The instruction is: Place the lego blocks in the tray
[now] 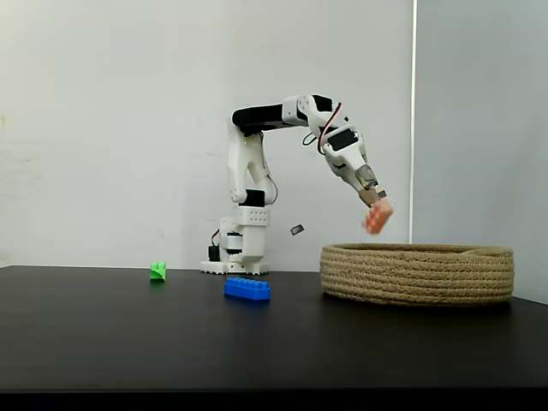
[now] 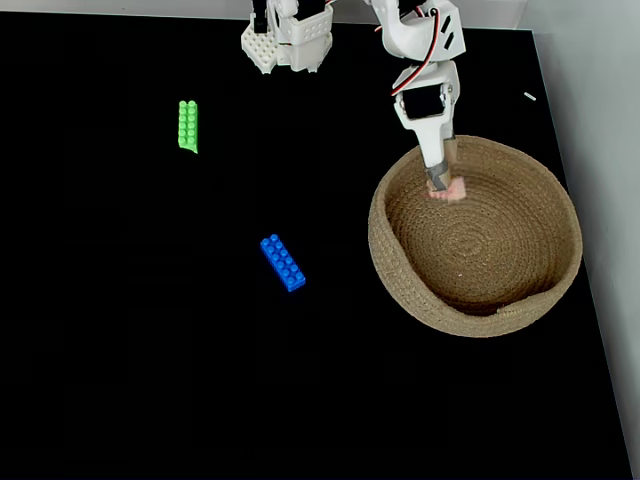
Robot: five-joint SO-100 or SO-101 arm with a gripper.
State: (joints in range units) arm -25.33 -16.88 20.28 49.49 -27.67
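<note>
My gripper [image 1: 375, 205] [image 2: 443, 183] hangs above the near-arm side of the rope tray [image 1: 418, 274] [image 2: 400, 275], opening to release the pale pink lego block [image 1: 378, 217] [image 2: 449, 190], which is dropping toward the tray's floor. The blue block [image 1: 247, 288] [image 2: 283, 263] lies on the black table to the left of the tray in both fixed views. Further left sits the green block [image 1: 157, 272] [image 2: 188, 125], near the back of the table.
The arm's white base [image 1: 241, 248] [image 2: 287, 42] stands at the table's back edge. A white wall rises behind it. The black tabletop stretches open in front of and to the left of the tray.
</note>
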